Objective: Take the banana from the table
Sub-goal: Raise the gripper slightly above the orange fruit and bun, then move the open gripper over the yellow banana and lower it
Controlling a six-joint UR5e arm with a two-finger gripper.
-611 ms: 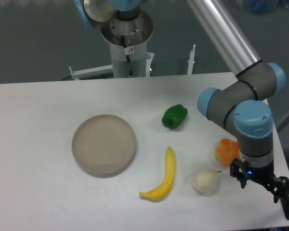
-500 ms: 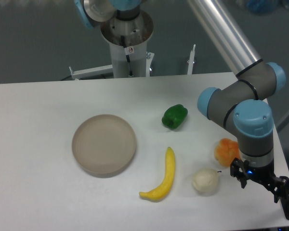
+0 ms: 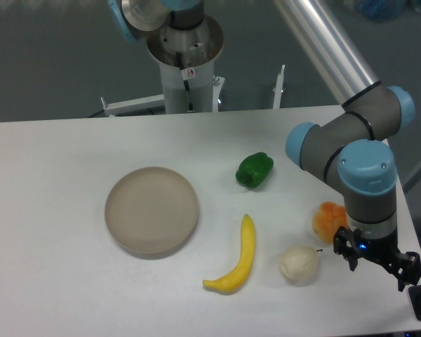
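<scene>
The yellow banana lies on the white table, curving from near the table's middle down toward the front. My gripper hangs at the right front edge of the table, well to the right of the banana. Its two dark fingers stand apart with nothing between them, so it is open. A pale round fruit sits between the gripper and the banana.
A round beige dish rests left of the banana. A green pepper sits behind it. The cream round fruit and a lumpy orange fruit lie close to the gripper's left side. The robot base stands behind the table.
The arm's wrist and gripper have barely moved. The banana and the other things have not moved.
</scene>
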